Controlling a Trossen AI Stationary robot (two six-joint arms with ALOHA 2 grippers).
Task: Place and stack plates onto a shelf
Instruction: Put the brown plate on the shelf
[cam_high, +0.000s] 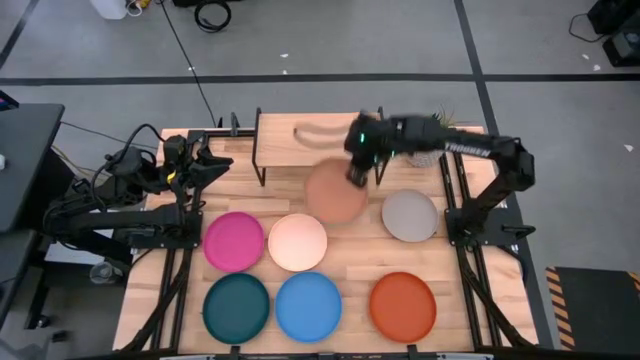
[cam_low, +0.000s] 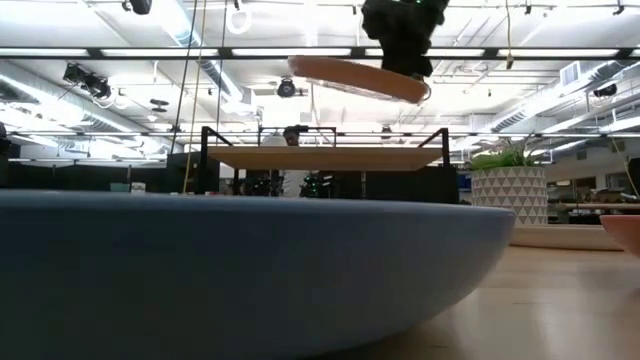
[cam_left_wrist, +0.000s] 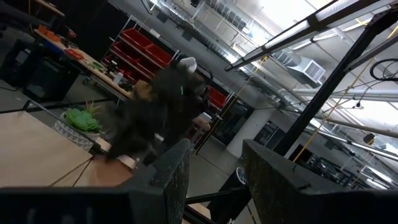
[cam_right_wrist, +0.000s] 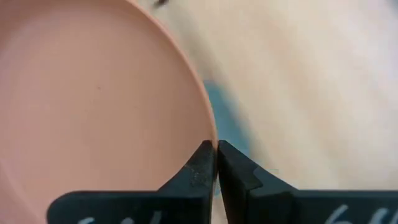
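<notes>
Salmon plate (cam_high: 335, 195) pinched aloft by right gripper (cam_high: 357, 176)

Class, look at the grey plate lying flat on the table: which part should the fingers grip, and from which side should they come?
Grip the grey plate by its rim, coming from above on its right side. It lies flat and shallow, so only the raised edge offers a pinch; the right gripper holds the salmon plate this way.

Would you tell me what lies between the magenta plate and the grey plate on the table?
In the high view, the cream plate sits beside the magenta plate; then a grey-blue plate, hidden under the held salmon plate, lies before the grey plate.
</notes>
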